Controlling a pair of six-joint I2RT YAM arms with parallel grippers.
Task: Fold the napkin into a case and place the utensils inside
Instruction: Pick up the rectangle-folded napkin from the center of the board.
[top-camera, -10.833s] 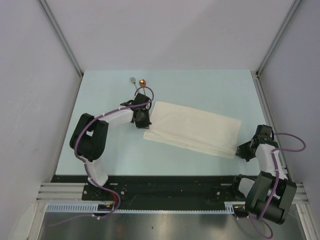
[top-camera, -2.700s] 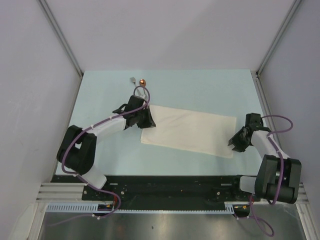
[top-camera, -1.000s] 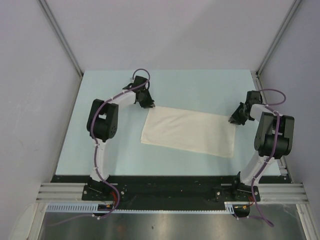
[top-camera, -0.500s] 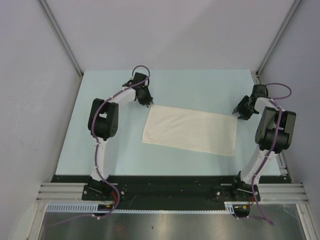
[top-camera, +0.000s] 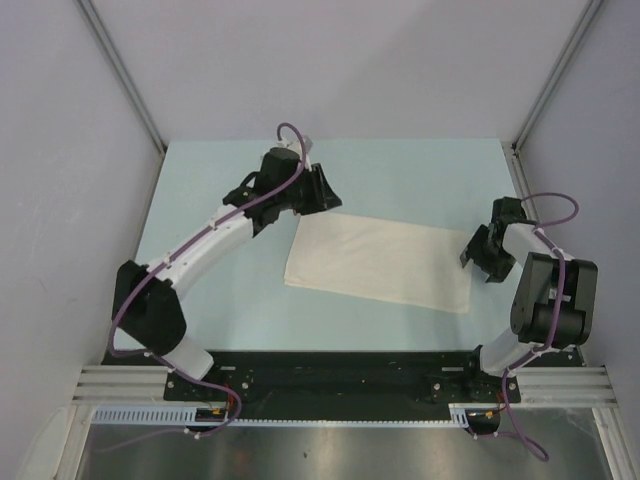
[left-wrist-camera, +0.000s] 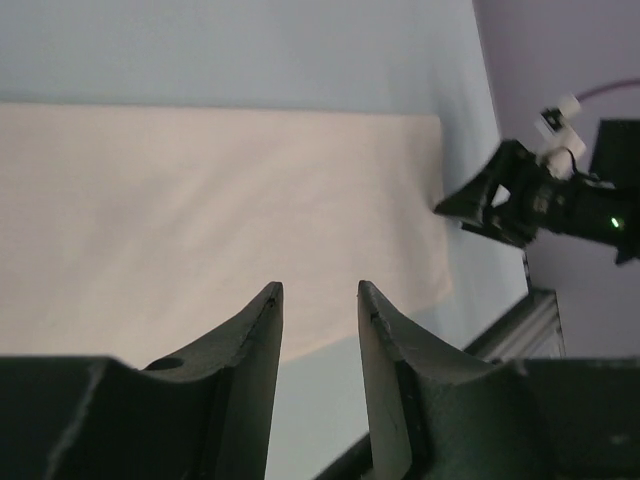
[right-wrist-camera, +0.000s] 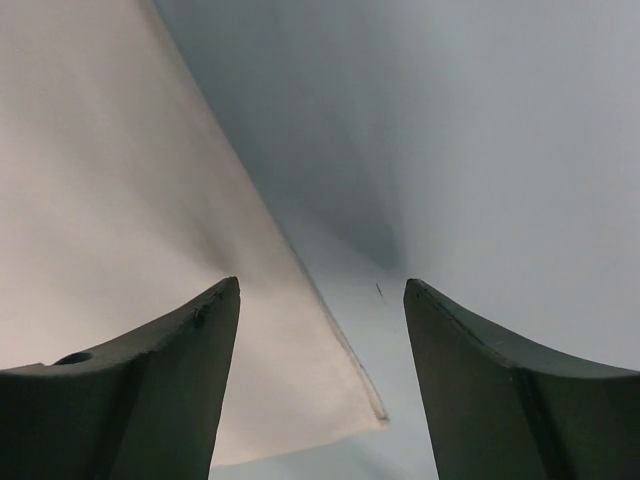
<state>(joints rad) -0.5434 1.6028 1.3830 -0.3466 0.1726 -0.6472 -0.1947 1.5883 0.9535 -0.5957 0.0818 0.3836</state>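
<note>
Item 1. Left gripper (top-camera: 326, 193): on my left wrist feed its two dark fingers (left-wrist-camera: 262, 335) stand a narrow gap apart with nothing between them. I log it as released and empty. It hangs off the table, not touching the cloth.

Item 2. Right gripper (top-camera: 479, 260): on my right wrist feed the jaws are spread wide, again with nothing in them. I log it as released and empty.

Item 3. The napkin (top-camera: 385, 260), an off-white plain cloth folded to a flat, long rectangle. It lies under and ahead of the left gripper, whose tips sit by the cloth's far left corner. From there it stretches away to the right gripper (left-wrist-camera: 505, 195), which sits just beside the opposite short edge. Seen from the right gripper, the napkin (right-wrist-camera: 100, 200) fills the space under its left finger. One corner of the cloth ends below the gap between the jaws. I see no wrinkles or lifted layers on the cloth (left-wrist-camera: 200, 200).

Item 4. The pale blue-green table (top-camera: 420, 180), flat and matte, carries the napkin. Bare table (right-wrist-camera: 470, 150) lies under the right gripper's right finger.

Item 5. A purple cable (top-camera: 287, 128) loops above the left wrist.
</note>
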